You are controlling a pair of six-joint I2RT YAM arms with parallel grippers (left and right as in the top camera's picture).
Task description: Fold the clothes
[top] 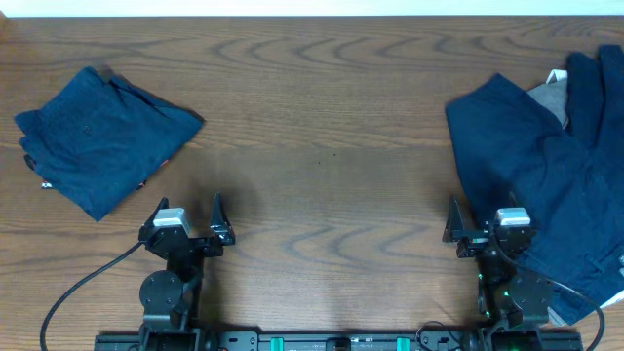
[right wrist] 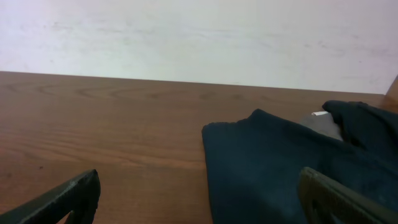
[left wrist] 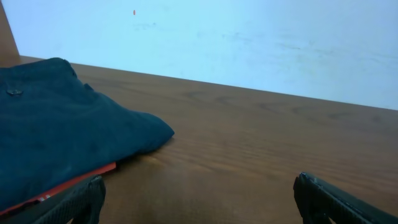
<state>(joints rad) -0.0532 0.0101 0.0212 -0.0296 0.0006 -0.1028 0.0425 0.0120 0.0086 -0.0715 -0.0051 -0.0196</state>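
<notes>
Overhead — wooden table [top: 322, 156] under clothes [top: 97, 146]

No readable text, labels or numbers — none on clothes, table or arms.

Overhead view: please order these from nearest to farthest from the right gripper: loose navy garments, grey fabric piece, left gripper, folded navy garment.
From the right gripper:
1. Loose pile of dark navy fabric garments, right side, right beside it.
2. Small grey fabric piece, back right, within that pile.
3. Left gripper, near edge, left side.
4. Folded dark navy fabric garment, far left.
</notes>
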